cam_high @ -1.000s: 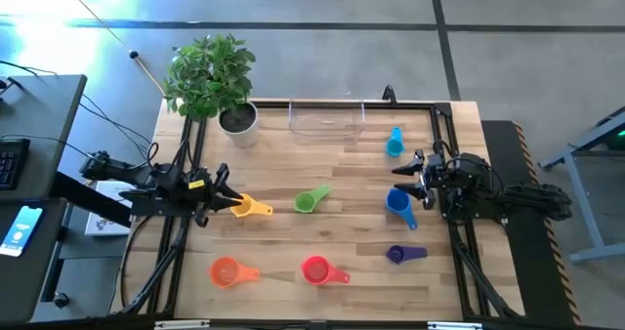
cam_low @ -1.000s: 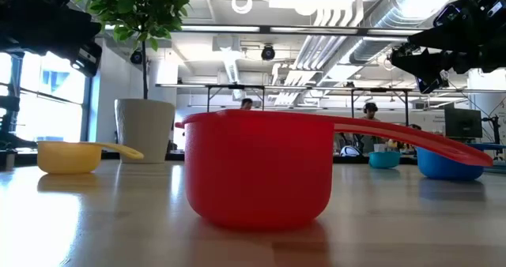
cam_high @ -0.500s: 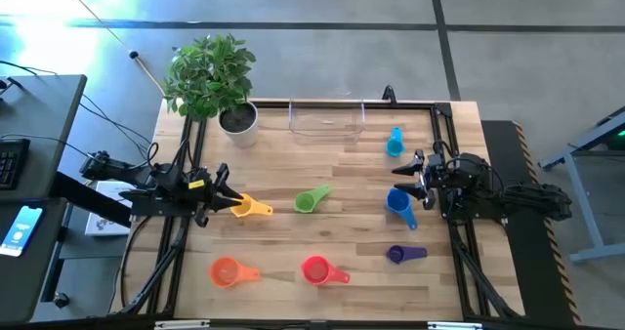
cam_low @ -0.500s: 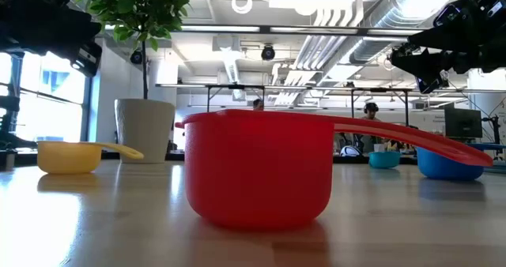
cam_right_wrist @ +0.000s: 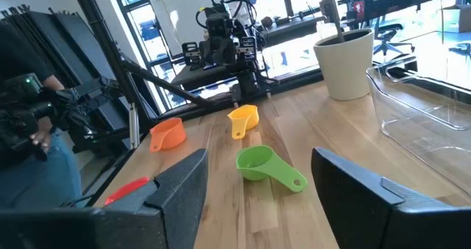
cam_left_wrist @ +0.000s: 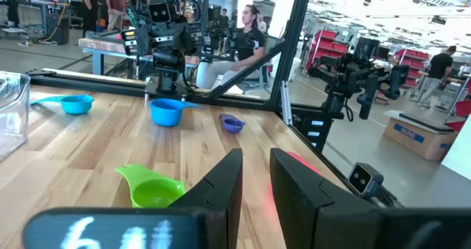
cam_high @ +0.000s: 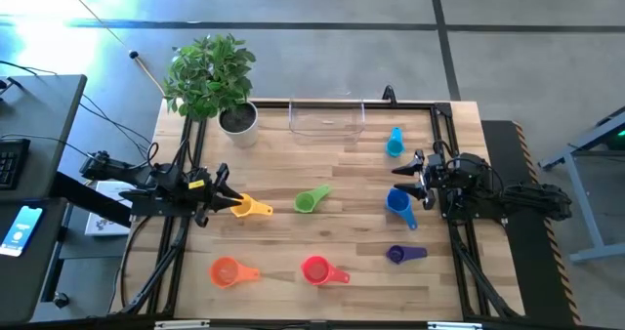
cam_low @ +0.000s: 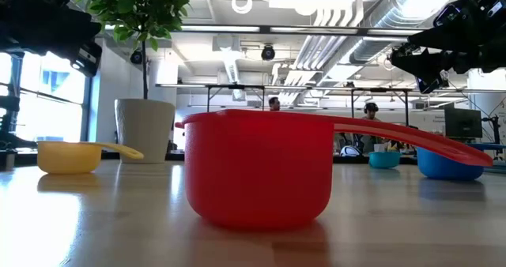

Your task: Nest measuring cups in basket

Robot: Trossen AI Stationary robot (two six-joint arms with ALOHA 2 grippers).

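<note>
Seven measuring cups are seen scattered across the wooden bench (cam_high: 342, 227), none inside the clear basket (cam_high: 327, 119) at its far edge beside the potted plant (cam_high: 217, 81). The left end effector (cam_high: 221, 195) is held with fingers narrowly parted just beside the yellow cup (cam_high: 252, 208); the right end effector (cam_high: 410, 178) is spread wide above the blue cup (cam_high: 398, 203).

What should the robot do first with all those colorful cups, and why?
Probably lower the right gripper onto the blue cup just beside it. The basket holds nothing yet, all the cups lie scattered on the table, and this gripper's fingers are already open.
</note>
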